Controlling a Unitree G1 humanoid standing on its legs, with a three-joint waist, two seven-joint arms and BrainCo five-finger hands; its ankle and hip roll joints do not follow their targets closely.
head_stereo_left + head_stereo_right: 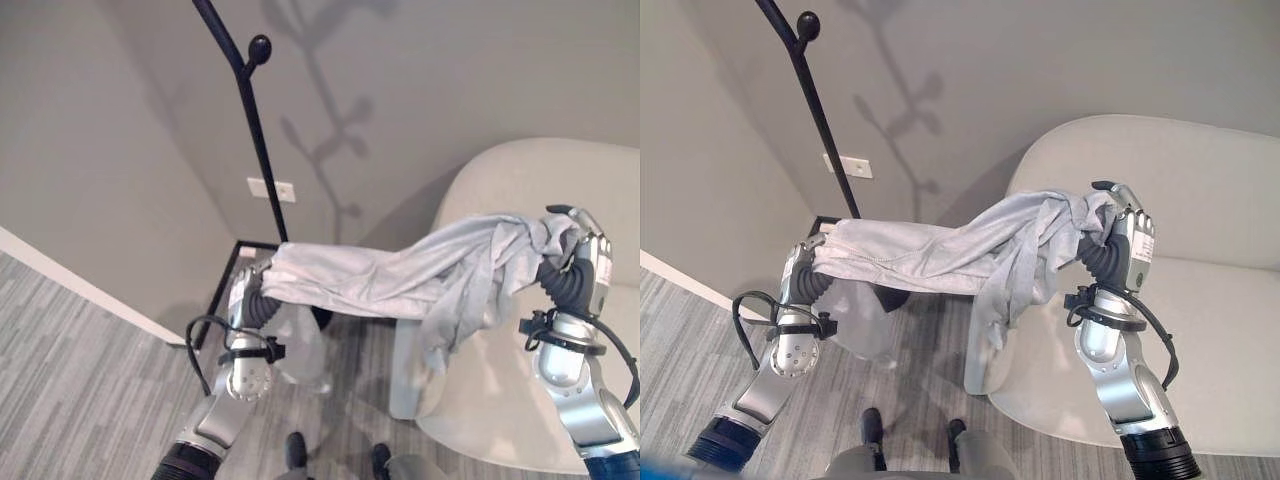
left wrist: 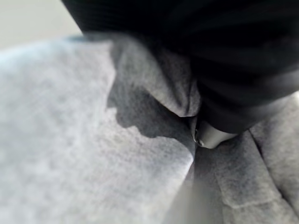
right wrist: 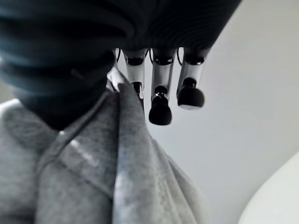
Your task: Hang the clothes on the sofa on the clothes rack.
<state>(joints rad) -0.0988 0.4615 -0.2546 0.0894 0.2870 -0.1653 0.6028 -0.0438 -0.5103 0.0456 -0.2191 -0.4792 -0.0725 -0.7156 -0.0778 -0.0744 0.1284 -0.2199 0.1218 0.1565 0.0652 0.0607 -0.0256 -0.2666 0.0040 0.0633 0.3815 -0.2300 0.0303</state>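
**Garment lifted, rack next**

Both hands hold the grey garment [image 1: 400,275] stretched in the air between them, off the sofa [image 1: 560,180]. The right hand [image 1: 1130,240] pinches one end; the left hand [image 1: 248,295] is buried in cloth, its grip unclear. Next, I'd guess, it must carry left, up to the rack's peg [image 1: 259,47].

- Pale grey garment [image 1: 400,275], wrinkled, stretched out in the air, one end bunched above the cream sofa [image 1: 560,190].
- Black clothes rack [image 1: 255,130] stands bare in the corner, just behind it.
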